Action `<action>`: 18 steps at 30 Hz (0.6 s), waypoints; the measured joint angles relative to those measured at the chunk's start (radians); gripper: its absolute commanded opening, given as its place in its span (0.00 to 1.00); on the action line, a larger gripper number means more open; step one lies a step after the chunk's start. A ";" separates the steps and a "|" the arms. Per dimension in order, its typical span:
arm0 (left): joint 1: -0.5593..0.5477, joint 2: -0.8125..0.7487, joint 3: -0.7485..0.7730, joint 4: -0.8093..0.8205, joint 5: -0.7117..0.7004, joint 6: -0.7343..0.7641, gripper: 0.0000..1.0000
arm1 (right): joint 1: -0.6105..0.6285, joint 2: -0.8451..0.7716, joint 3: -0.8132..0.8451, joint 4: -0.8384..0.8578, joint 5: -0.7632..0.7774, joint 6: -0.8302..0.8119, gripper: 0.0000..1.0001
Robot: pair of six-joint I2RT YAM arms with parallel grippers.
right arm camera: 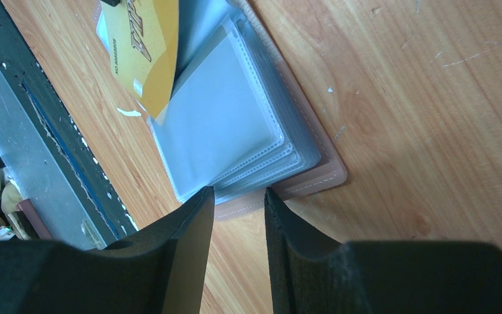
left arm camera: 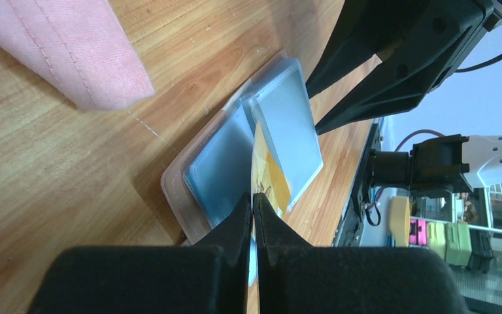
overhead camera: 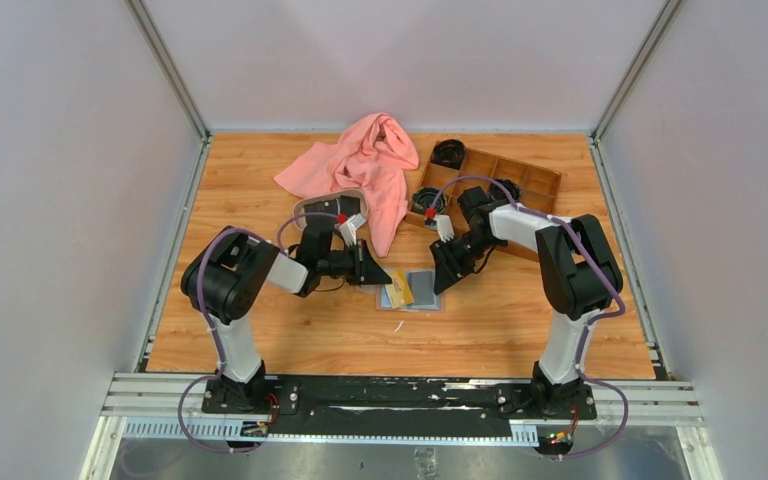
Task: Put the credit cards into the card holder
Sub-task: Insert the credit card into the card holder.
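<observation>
The card holder [overhead camera: 422, 290] lies open on the table, tan-pink rim with grey-blue clear sleeves inside. My left gripper [overhead camera: 378, 272] is shut on a gold-tan credit card [overhead camera: 398, 287]. In the left wrist view the gripper [left arm camera: 253, 196] holds the card [left arm camera: 271, 175] edge-on, its far end resting on or between the card holder's sleeves [left arm camera: 219, 167]. My right gripper [overhead camera: 442, 277] is only partly open and empty. In the right wrist view the gripper [right arm camera: 237, 195] stands at the card holder's rim [right arm camera: 314, 185], with the gold card [right arm camera: 147, 46] beyond. No dark cards are in view.
A pink cloth [overhead camera: 365, 170] lies at the back, its corner near the card holder [left arm camera: 72, 52]. A brown wooden compartment box [overhead camera: 505, 180] with dark items stands at the back right. An oval beige-rimmed tray [overhead camera: 322, 206] sits behind the left arm.
</observation>
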 measured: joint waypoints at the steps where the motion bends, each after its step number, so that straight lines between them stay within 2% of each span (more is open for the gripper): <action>1: -0.002 0.001 0.000 0.000 -0.002 -0.005 0.00 | 0.000 0.000 0.000 0.000 0.000 0.000 0.39; 12: -0.030 0.045 0.046 -0.005 -0.002 -0.047 0.00 | 0.002 0.000 0.000 0.000 0.002 0.000 0.38; 18: -0.031 0.056 0.100 -0.106 0.007 -0.035 0.00 | 0.003 0.000 0.000 0.000 0.005 0.000 0.38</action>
